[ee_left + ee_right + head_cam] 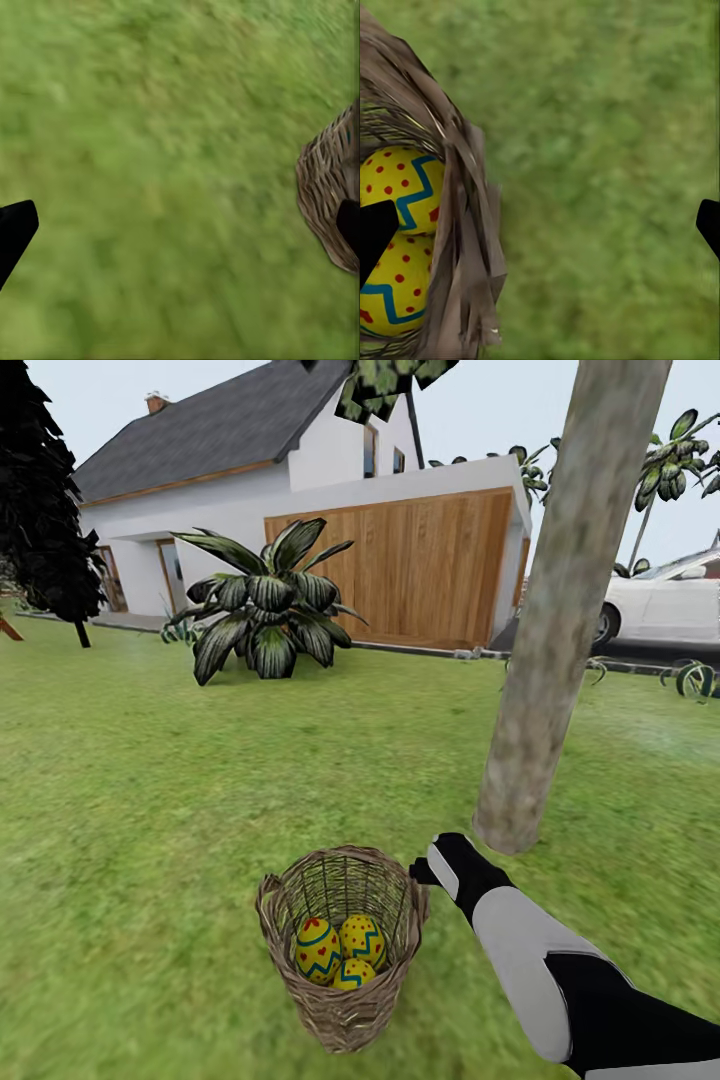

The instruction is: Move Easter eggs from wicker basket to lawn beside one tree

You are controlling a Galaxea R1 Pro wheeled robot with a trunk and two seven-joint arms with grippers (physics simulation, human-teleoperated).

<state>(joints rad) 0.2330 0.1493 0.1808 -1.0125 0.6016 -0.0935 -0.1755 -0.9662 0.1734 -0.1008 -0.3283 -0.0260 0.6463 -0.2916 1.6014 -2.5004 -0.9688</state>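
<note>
Right gripper [540, 225], jaws spread, straddles the wicker basket [340, 960] rim; shift inward over the Easter eggs [338, 950] before descending.

**Front garden of a suburban house**

A wide lawn [150, 780] spreads before a white house [230, 500] with a grey roof and a timber-clad garage [400, 565] at 12 o'clock. A broad-leaved shrub [265, 610] grows at 11, a pale tree trunk [560, 630] rises at 1, and a white car [665, 605] is parked at 2.
</note>
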